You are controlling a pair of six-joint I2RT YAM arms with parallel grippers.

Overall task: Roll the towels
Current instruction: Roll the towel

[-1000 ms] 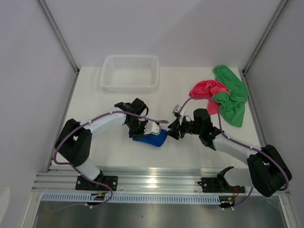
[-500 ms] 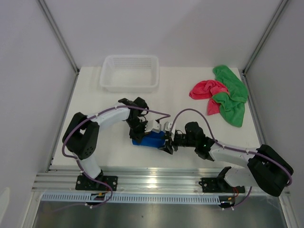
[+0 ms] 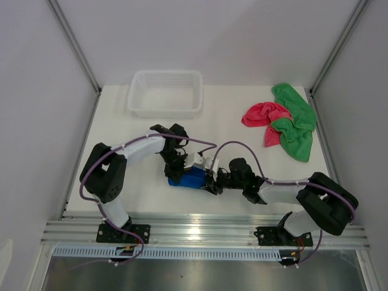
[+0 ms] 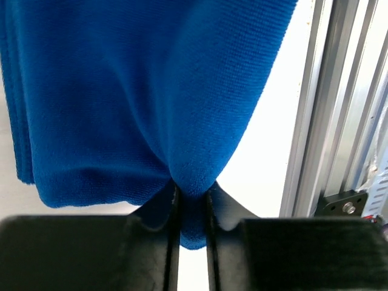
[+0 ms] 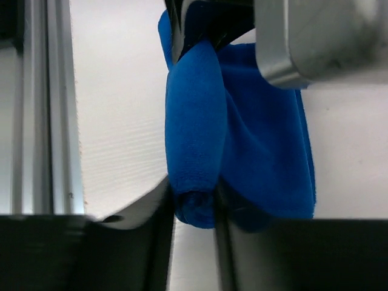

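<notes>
White table [image 3: 115, 127] fills my top view, with the basket [image 3: 163, 110] at upper centre and the green towel [image 3: 298, 124] and pink towel [image 3: 262, 114] heaped touching at upper right. The blue towel [image 3: 193, 178] lies bunched at lower centre. I see the left gripper [image 4: 192, 203] and right gripper [image 5: 193, 203] each clenched on a fold of it.

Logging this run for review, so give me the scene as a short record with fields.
blue towel: near middle of table, bunched
left gripper: shut on blue towel, pinching a fold
right gripper: shut on blue towel, around a rolled edge
green towel: crumpled, far right, unrolled
pink-red towel: crumpled, touching green towel, unrolled
basket: far edge, left of centre
</notes>
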